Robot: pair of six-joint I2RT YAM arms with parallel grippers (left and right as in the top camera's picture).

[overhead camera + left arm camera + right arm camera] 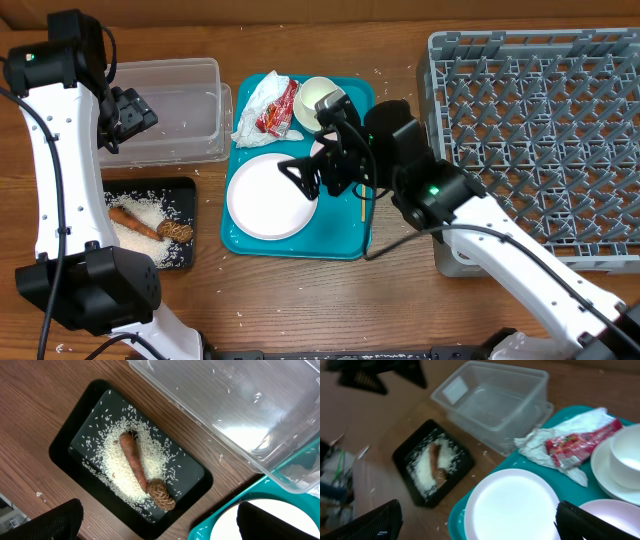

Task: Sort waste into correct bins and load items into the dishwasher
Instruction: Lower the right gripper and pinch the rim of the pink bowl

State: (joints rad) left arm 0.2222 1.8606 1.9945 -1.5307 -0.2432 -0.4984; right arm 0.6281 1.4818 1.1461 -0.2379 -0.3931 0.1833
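The left hand (159, 522) was open beside the clear tub (175, 115). On the black tray (75, 435) lay the carrot stick (134, 462) and brown food piece (161, 495), on rice (117, 467). The right hand (479, 520) hovered open over the white plate (262, 200) on the teal tray (345, 235), near the napkin (255, 100) and snack wrapper (280, 108).

1 ea: tub (175, 110), lg plate (265, 195), wrapper (279, 108), napkin (255, 104), rack (540, 130).
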